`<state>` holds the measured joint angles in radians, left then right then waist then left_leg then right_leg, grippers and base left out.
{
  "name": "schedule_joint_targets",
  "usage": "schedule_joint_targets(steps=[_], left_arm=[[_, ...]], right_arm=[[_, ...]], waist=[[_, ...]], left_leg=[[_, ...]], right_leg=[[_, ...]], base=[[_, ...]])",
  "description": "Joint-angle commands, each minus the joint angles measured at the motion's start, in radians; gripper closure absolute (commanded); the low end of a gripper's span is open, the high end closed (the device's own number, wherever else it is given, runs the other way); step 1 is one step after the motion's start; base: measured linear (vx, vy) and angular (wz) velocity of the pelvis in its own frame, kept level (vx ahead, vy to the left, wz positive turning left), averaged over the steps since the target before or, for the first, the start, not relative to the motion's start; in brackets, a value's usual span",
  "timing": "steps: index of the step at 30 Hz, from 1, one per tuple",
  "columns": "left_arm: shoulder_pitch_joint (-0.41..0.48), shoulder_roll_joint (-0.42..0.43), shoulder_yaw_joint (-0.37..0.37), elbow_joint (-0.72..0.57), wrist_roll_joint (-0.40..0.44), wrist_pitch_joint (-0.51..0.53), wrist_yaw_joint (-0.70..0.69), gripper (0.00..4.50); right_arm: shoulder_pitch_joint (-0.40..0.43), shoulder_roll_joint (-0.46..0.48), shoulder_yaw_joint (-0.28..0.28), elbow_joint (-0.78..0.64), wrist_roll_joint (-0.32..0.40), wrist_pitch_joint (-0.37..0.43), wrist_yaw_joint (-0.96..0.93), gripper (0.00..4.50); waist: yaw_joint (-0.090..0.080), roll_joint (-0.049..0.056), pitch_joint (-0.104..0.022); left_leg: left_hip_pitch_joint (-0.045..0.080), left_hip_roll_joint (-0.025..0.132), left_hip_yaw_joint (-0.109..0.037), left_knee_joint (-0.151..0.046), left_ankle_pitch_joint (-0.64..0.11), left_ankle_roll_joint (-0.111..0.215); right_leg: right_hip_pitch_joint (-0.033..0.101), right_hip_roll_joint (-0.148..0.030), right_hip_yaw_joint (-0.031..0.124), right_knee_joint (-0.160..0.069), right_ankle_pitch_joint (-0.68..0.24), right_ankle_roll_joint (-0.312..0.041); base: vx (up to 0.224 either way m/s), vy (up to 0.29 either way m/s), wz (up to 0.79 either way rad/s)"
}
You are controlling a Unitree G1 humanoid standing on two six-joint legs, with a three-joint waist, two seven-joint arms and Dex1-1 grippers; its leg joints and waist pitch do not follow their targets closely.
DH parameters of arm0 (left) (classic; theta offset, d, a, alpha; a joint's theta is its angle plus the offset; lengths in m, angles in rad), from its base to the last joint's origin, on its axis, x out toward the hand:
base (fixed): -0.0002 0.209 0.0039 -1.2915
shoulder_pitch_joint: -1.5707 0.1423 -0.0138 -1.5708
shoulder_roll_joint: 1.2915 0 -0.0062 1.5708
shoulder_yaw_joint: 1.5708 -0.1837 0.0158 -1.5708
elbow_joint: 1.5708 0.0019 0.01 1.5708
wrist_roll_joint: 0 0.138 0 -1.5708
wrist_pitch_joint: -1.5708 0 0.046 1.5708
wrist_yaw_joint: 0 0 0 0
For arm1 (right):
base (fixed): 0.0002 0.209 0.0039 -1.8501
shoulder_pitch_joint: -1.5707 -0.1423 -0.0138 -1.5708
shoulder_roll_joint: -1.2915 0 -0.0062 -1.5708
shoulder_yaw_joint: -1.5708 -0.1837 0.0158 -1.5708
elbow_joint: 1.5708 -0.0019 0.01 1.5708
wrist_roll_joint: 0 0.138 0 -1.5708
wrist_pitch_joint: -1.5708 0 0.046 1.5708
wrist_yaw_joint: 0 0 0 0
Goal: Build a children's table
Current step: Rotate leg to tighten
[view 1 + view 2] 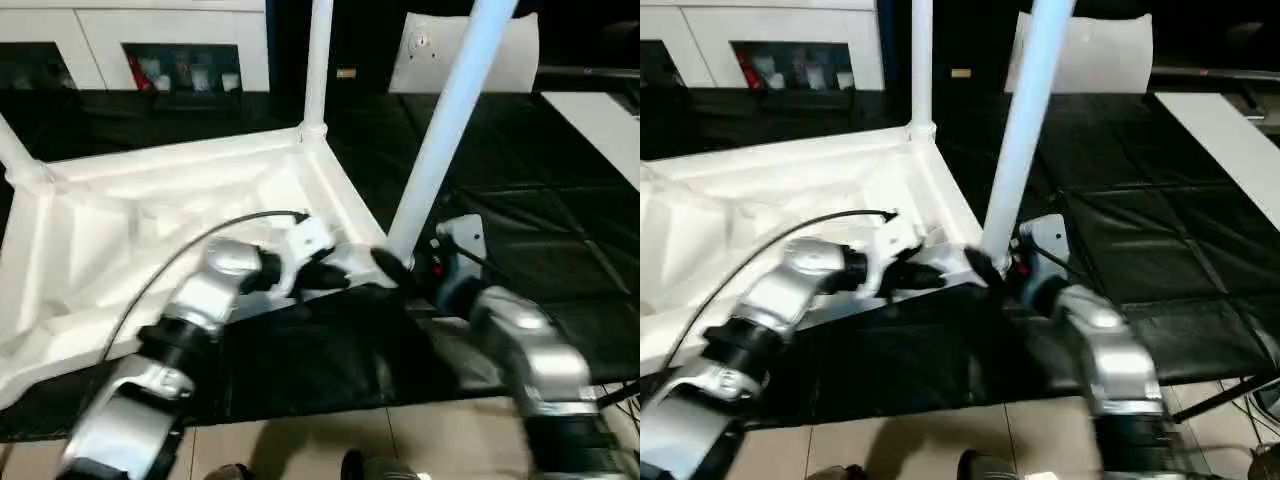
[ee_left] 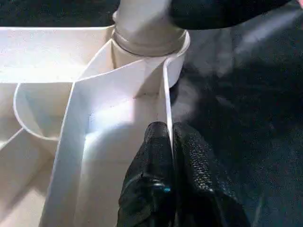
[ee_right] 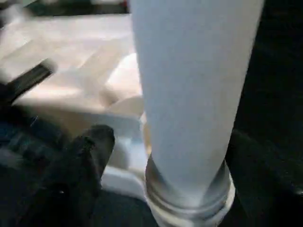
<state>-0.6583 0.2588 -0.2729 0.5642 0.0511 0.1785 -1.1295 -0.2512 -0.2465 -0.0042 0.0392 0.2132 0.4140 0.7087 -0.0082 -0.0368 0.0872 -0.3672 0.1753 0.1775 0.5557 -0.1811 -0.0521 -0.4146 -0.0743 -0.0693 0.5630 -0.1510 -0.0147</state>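
The children's table lies upside down on a black mat, its ribbed white top (image 1: 150,220) facing up. A long white leg (image 1: 450,120) stands in the near right corner socket (image 2: 149,42). Another leg (image 1: 318,60) rises from the far corner, and a third (image 1: 15,150) from the left one. My left gripper (image 1: 335,275) is shut on the top's thin raised rim just beside that near socket, its fingertips (image 2: 158,135) pinching the wall. My right gripper (image 1: 405,262) is open at the base of the near leg (image 3: 189,94), one black finger (image 3: 90,146) standing apart from it.
The black mat (image 1: 520,200) stretches to the right and behind the table. White cabinets (image 1: 170,40) line the back and a white panel (image 1: 610,120) lies at the far right. Tiled floor (image 1: 350,440) runs along the front. A black cable (image 1: 200,235) arcs over my left forearm.
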Motion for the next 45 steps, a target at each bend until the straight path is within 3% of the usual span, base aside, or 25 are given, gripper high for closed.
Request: schedule_joint_targets(steps=[1, 6, 9, 11, 14, 18, 19, 21, 22, 30, 35, 42, 45], left_arm=[[0.002, -0.006, -0.046, 0.013, -0.022, -0.057, -0.09, 4.5], [-0.009, 0.053, -0.069, 0.05, -0.024, -0.123, -0.238, 4.5], [-0.021, 0.087, -0.09, 0.073, -0.014, -0.156, -0.304, 4.5], [-0.024, 0.098, -0.098, 0.078, -0.014, -0.166, -0.329, 4.5], [-0.035, 0.133, -0.122, 0.093, -0.004, -0.203, -0.412, 4.5], [-0.045, 0.14, -0.13, 0.11, -0.003, -0.227, -0.445, 4.5], [-0.047, 0.142, -0.134, 0.113, -0.002, -0.234, -0.455, 4.5], [-0.049, 0.143, -0.138, 0.117, -0.003, -0.239, -0.467, 4.5], [-0.053, 0.146, -0.146, 0.119, -0.002, -0.246, -0.478, 4.5], [-0.062, 0.153, -0.175, 0.121, -0.021, -0.262, -0.485, 4.5], [-0.06, 0.155, -0.178, 0.122, -0.022, -0.268, -0.485, 4.5], [-0.056, 0.099, -0.115, 0.116, -0.042, -0.195, -0.381, 4.5], [-0.054, 0.057, -0.092, 0.106, -0.046, -0.133, -0.27, 4.5]], right_arm=[[0.016, -0.018, 0.074, -0.018, 0.025, -0.006, 0.113, 0.18], [0.023, -0.143, 0.086, -0.004, 0.039, -0.054, 0.286, 0.18], [0.014, -0.198, 0.088, 0.011, 0.061, -0.061, 0.376, 0.18], [0.01, -0.215, 0.088, 0.017, 0.072, -0.058, 0.408, 0.33], [-0.013, -0.272, 0.098, 0.043, 0.098, -0.053, 0.518, 0.55], [-0.028, -0.293, 0.113, 0.061, 0.111, -0.056, 0.57, 0.9], [-0.031, -0.296, 0.117, 0.063, 0.113, -0.056, 0.581, 0.9], [-0.035, -0.3, 0.123, 0.067, 0.115, -0.055, 0.593, 1.21], [-0.041, -0.301, 0.13, 0.072, 0.117, -0.051, 0.603, 1.29], [-0.058, -0.295, 0.155, 0.089, 0.13, -0.041, 0.64, 1.84], [-0.054, -0.29, 0.165, 0.086, 0.135, -0.032, 0.647, 2.36], [0.015, -0.253, 0.15, -0.004, 0.188, 0.038, 0.571, 2.43], [0.061, -0.186, 0.143, -0.064, 0.172, 0.072, 0.428, 2.44]], waist=[[0.01, -0.008, -0.065], [0.023, -0.007, -0.068], [0.033, -0.008, -0.063], [0.04, -0.008, -0.059], [0.043, -0.014, -0.06], [0.044, -0.014, -0.061], [0.045, -0.02, -0.064], [0.05, -0.016, -0.065], [0.051, -0.023, -0.067], [0.068, -0.024, -0.071], [0.07, -0.024, -0.07], [0.072, -0.02, -0.067], [0.07, -0.02, -0.06]], left_leg=[[-0.001, 0.051, -0.01, -0.048, -0.12, 0.127], [0.008, 0.053, -0.006, -0.04, -0.087, 0.155], [0.011, 0.058, -0.008, -0.043, -0.152, 0.133], [0.017, 0.059, -0.008, -0.046, -0.204, 0.101], [0.017, 0.06, -0.01, -0.047, -0.21, 0.085], [0.013, 0.059, -0.01, -0.046, -0.2, 0.084], [0.014, 0.06, -0.008, -0.044, -0.188, 0.085], [0.013, 0.061, -0.008, -0.043, -0.174, 0.087], [0.013, 0.062, -0.007, -0.042, -0.161, 0.091], [0.013, 0.063, -0.004, -0.038, -0.122, 0.104], [0.011, 0.061, -0.005, -0.039, -0.141, 0.088], [0.013, 0.061, -0.005, -0.039, -0.137, 0.086], [0.018, 0.061, -0.008, -0.046, -0.189, 0.058]], right_leg=[[0.058, -0.077, 0.053, -0.053, -0.205, -0.216], [0.058, -0.071, 0.052, -0.039, -0.113, -0.265], [0.056, -0.074, 0.052, -0.046, -0.213, -0.251], [0.051, -0.077, 0.053, -0.056, -0.303, -0.232], [0.052, -0.077, 0.053, -0.057, -0.338, -0.219], [0.054, -0.078, 0.052, -0.053, -0.327, -0.217], [0.054, -0.078, 0.052, -0.052, -0.318, -0.218], [0.054, -0.079, 0.052, -0.048, -0.302, -0.224], [0.055, -0.078, 0.051, -0.045, -0.282, -0.229], [0.056, -0.076, 0.05, -0.033, -0.21, -0.251], [0.057, -0.078, 0.05, -0.037, -0.254, -0.234], [0.057, -0.076, 0.052, -0.038, -0.233, -0.237], [0.049, -0.077, 0.052, -0.052, -0.339, -0.207]], base=[[0.0, 0.0, 0.0], [0.0, 0.0, 0.0], [0.0, 0.0, 0.0], [0.0, 0.0, 0.0], [0.0, 0.0, 0.0], [0.0, 0.0, 0.0], [0.0, 0.0, 0.0], [0.0, 0.0, 0.0], [0.0, 0.0, 0.0], [0.0, 0.0, 0.0], [0.0, 0.0, 0.0], [0.0, 0.0, 0.0], [0.0, 0.0, 0.0]])
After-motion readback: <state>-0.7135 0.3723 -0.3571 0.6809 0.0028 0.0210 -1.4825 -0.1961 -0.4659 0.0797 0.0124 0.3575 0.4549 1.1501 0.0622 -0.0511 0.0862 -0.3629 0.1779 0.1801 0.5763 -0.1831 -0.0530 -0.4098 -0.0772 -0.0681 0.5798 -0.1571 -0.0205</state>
